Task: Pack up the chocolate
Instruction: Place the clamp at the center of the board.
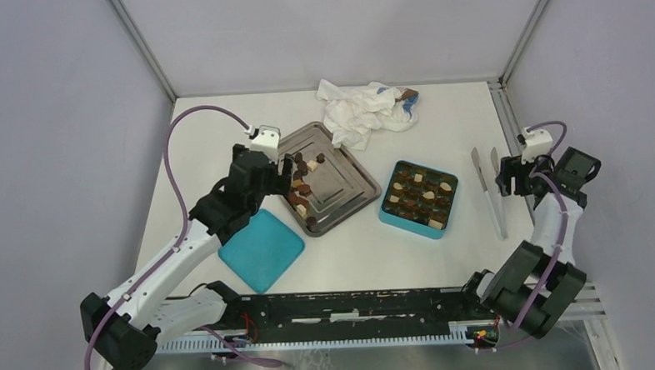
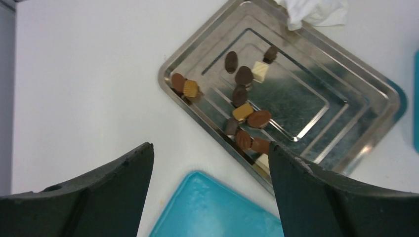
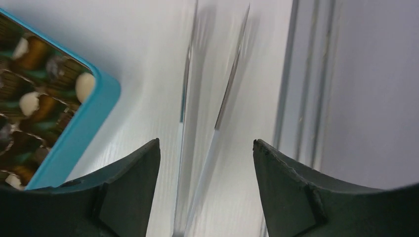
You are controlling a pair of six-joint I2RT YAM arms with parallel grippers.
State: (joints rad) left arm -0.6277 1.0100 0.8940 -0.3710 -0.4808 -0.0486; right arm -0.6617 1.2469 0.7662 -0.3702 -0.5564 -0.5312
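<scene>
The tray (image 1: 353, 180) sits left of the table's (image 1: 222, 139) centre, with loose chocolate (image 1: 301, 189) gathered along its left side. The lid (image 1: 262, 248) lies just beside the tray's near-left edge. The box (image 1: 390, 218), more pieces in its compartments, lies right of the tray. The cloth (image 1: 358, 113) lies at the far edge behind both, and the tongs (image 1: 489, 190) lie along the right edge.

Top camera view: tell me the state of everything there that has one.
Teal box, open, partly packed.
Teal lid, off, flat on table.
Metal tray, holding loose chocolates.
Tongs, lying on table, unheld.
White cloth, crumpled.
Left gripper, open, empty.
Right gripper, open, empty.
</scene>
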